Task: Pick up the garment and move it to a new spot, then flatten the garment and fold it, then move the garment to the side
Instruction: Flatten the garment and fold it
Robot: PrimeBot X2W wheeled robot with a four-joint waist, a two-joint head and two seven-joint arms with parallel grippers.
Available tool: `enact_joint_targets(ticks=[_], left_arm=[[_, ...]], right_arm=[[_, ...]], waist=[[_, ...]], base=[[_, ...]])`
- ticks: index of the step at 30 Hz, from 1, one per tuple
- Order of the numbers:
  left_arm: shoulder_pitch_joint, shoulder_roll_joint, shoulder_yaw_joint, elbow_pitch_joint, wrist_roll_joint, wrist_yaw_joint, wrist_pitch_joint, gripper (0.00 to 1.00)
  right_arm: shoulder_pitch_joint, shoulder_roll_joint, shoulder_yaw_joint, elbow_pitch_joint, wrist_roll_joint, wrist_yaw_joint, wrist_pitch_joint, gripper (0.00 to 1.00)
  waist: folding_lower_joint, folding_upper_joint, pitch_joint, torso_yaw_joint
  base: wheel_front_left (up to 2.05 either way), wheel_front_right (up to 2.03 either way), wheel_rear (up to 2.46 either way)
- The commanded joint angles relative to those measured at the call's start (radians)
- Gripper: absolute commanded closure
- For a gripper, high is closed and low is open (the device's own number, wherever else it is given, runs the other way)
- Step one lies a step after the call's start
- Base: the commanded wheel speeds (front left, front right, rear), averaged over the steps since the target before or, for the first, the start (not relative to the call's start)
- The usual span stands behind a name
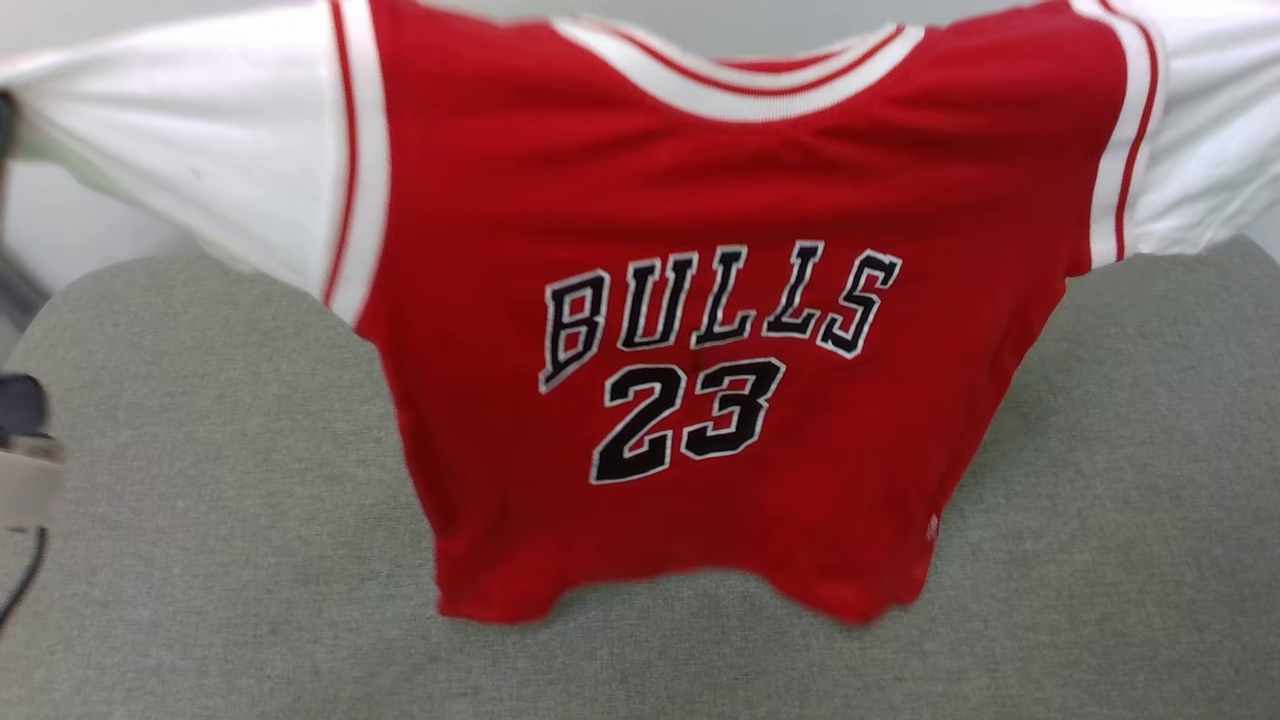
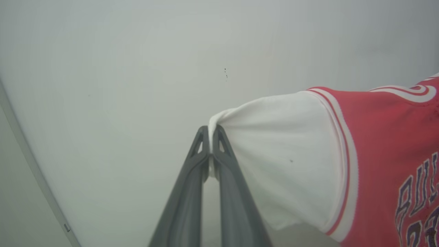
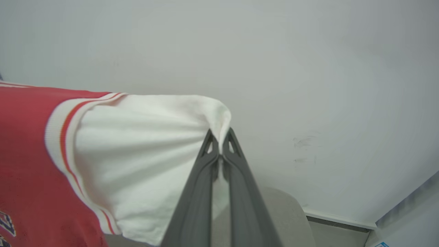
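garment [image 1: 640, 180] hem hangs over grey surface [image 1: 200, 560] | left gripper [image 2: 211, 132], right gripper [image 3: 220, 135] clamp sleeve edges

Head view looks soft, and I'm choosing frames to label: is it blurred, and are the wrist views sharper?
Head view: the garment is blurred, its lettering soft. Left wrist view: left gripper crisp, lettering at the edge smeared. Right wrist view: right gripper sharp, light even, no glare.

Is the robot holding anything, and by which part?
The red jersey: left gripper pinches the end of one white sleeve, right gripper the other's.
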Motion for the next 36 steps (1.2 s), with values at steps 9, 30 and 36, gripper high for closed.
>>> enact_joint_targets(ticks=[9, 30, 36], left_arm=[[-0.102, 0.073, 0.173, 0.023, -0.052, -0.032, -0.041, 1.0], [-0.999, -0.063, -0.085, 0.535, 0.085, -0.307, -0.003, 1.0], [-1.322, -0.206, -0.176, 0.776, 0.165, -0.388, -0.011, 1.0]], right_arm=[[-0.144, 0.008, -0.003, -0.024, -0.045, -0.001, -0.076, 1.0], [-0.79, 0.056, 0.12, 0.339, -0.259, -0.001, -0.291, 1.0], [-0.975, 0.073, 0.099, 0.473, -0.349, -0.001, -0.356, 1.0]], waist=[[0.0001, 0.0, 0.064, -0.034], [0.0001, 0.0, 0.536, -0.046], [0.0001, 0.0, 0.622, -0.021]], base=[[0.0, 0.0, 0.0], [0.0, 0.0, 0.0], [0.0, 0.0, 0.0]])
